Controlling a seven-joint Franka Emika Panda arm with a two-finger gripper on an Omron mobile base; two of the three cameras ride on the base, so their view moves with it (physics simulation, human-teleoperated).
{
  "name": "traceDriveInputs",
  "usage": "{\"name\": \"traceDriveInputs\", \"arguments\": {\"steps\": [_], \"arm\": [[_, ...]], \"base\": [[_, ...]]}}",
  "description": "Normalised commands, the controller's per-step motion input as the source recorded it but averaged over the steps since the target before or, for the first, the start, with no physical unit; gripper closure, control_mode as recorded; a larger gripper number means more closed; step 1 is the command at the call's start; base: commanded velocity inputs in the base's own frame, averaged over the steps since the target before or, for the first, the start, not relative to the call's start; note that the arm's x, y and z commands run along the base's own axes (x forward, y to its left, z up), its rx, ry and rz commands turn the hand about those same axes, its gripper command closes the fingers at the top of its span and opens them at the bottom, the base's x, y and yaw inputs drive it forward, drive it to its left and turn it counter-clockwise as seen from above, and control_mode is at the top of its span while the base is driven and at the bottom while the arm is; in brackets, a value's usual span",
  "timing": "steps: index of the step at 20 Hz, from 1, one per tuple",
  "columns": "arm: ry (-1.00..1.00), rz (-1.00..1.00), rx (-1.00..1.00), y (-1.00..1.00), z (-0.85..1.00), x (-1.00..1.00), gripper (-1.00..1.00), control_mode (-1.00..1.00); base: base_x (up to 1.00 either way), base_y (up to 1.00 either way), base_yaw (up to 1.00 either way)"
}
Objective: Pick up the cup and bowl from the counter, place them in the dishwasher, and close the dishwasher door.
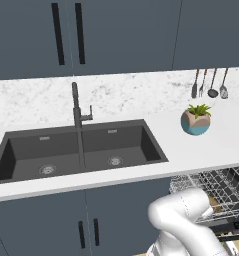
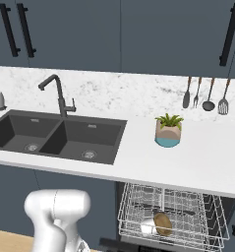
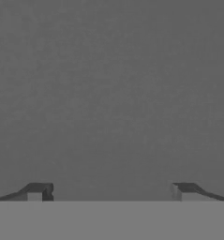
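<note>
Though drawn out from under the front edge of the counter (image 2: 197, 165), sits level and steady: silver wire rack (image 2: 188, 206) of the dishwasher (image 2: 227, 216), right of the sink (image 2: 20, 133). Inside the rack, near its front left corner, a brown rounded piece, probably the bowl (image 2: 163, 224), tipped on edge, and touching it on the left a pale shape, perhaps the cup (image 2: 147, 227) (too small to be sure). No cup or bowl to be seen on the counter itself, just a potted plant (image 2: 168, 132) near the back edge and utensils (image 2: 205, 93) hanging on the backsplash.

Left to handle, by that reading: the dishwasher door (image 3: 111, 93), likely the flat dark grey panel close in front of the hand. Stiff, flat, hinged, fairly heavy, smooth enough to slide under the pads; nothing to pinch on the bare face, so better pushed flat or lifted from under its free edge. Rack probably to be slid in first, light and rolling.

Gripper (image 3: 111, 191) spread wide, fingertips (image 3: 41, 190) far apart, nothing between them.

From the right base view: rack contents and full rack front. From the left base view: much of the rack behind the arm's elbow, the brown piece partly in sight. From the hand view: the spread of the tool, missing from both others.
</note>
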Motion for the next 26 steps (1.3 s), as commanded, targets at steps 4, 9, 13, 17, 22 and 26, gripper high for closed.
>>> {"name": "traceDriveInputs", "arguments": {"steps": [4, 9, 13, 17, 22, 26], "arm": [[-0.32, 0.1, 0.16, 0.0, -0.01, 1.0, -1.0, -1.0], [-0.21, 0.09, 0.18, 0.0, 0.0, 1.0, -1.0, -1.0], [0.01, 0.05, 0.14, 0.01, 0.02, 1.0, -1.0, -1.0], [0.05, 0.17, 0.03, 0.0, 0.21, 1.0, -1.0, -1.0], [0.16, 0.23, 0.0, 0.0, 0.42, 1.0, -1.0, -1.0], [0.21, 0.14, 0.0, 0.03, 0.43, 1.0, -1.0, -1.0]], "base": [[0.0, 0.0, 0.0], [0.0, 0.0, 0.0], [0.0, 0.0, 0.0], [0.0, 0.0, 0.0], [0.0, 0.0, 0.0], [0.0, 0.0, 0.0]]}}
